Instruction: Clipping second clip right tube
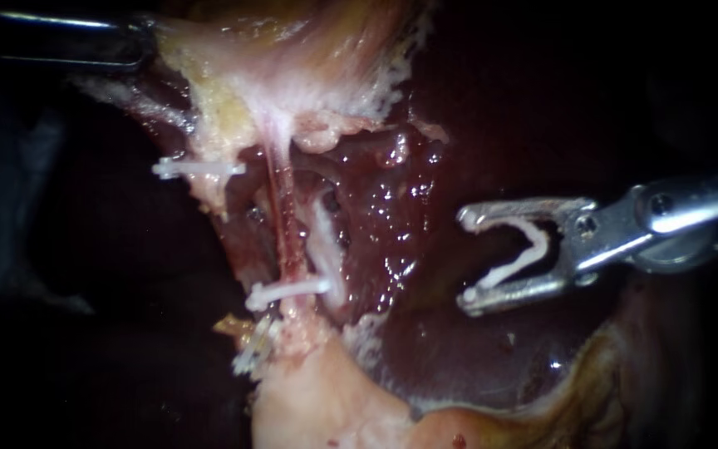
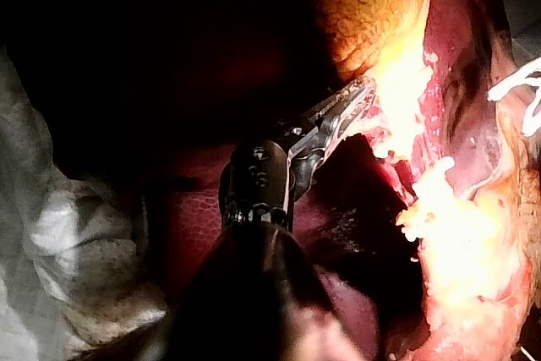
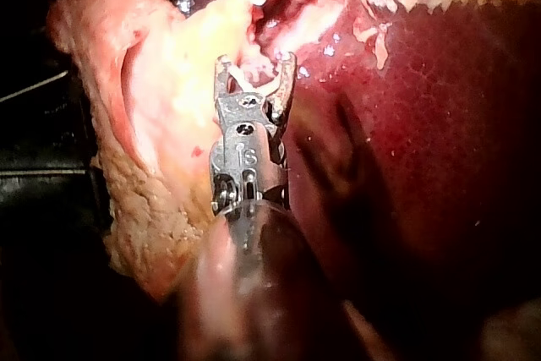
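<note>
White: at least three clips (image 1: 288,293) on tissue (image 1: 292,83), one clip (image 1: 518,264) in right instrument (image 1: 468,259).

Harsh central glare, dark surroundings

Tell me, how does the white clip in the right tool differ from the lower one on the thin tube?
The loaded clip in the right instrument is spread in a wide V; the lower clip is pressed flat. The loaded clip sits in the jaws, clear of the tissue; the lower clip lies across the tube. Both are white.
</note>
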Available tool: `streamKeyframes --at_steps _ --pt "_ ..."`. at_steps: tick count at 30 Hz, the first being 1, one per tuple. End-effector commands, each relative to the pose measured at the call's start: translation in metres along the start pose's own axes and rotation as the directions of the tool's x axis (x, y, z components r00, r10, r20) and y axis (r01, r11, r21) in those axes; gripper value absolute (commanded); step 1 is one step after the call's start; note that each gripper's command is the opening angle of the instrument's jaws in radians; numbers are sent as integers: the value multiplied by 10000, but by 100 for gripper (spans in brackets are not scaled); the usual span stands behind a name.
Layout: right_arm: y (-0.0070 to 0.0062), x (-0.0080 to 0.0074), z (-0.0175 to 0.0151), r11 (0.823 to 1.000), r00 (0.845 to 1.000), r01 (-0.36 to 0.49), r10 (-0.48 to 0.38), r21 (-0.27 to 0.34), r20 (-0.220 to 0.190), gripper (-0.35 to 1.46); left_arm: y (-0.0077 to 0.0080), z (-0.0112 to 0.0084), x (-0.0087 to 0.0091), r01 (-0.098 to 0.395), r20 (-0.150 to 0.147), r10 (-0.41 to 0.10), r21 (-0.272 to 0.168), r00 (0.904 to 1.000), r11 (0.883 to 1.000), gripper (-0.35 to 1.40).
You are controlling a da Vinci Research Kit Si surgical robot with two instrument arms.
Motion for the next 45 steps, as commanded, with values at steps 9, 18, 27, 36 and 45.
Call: streamKeyframes --at_steps 9,18,27,36,45 --pt "17 9 76 9836 9831 -1797 1802 177 -315 50 2 2 -2 -4 -21 4 49 10000 10000 -35" --pt "43 -13 137 9646 9619 -2593 2624 488 -772 49 6 5 -4 -2 -18 2 37 10000 10000 -35" --pt "55 -5 165 9441 9345 -3057 3223 1236 -1510 49 6 6 -5 -5 -9 5 13 10000 10000 -35" --pt "53 1 183 9304 9245 -3109 3435 1944 -1655 49 6 7 -5 -8 -12 8 17 10000 10000 -35" --pt "36 8 187 9252 9260 -2805 3310 2557 -1817 49 5 7 -6 -11 -12 11 17 10000 10000 -35"
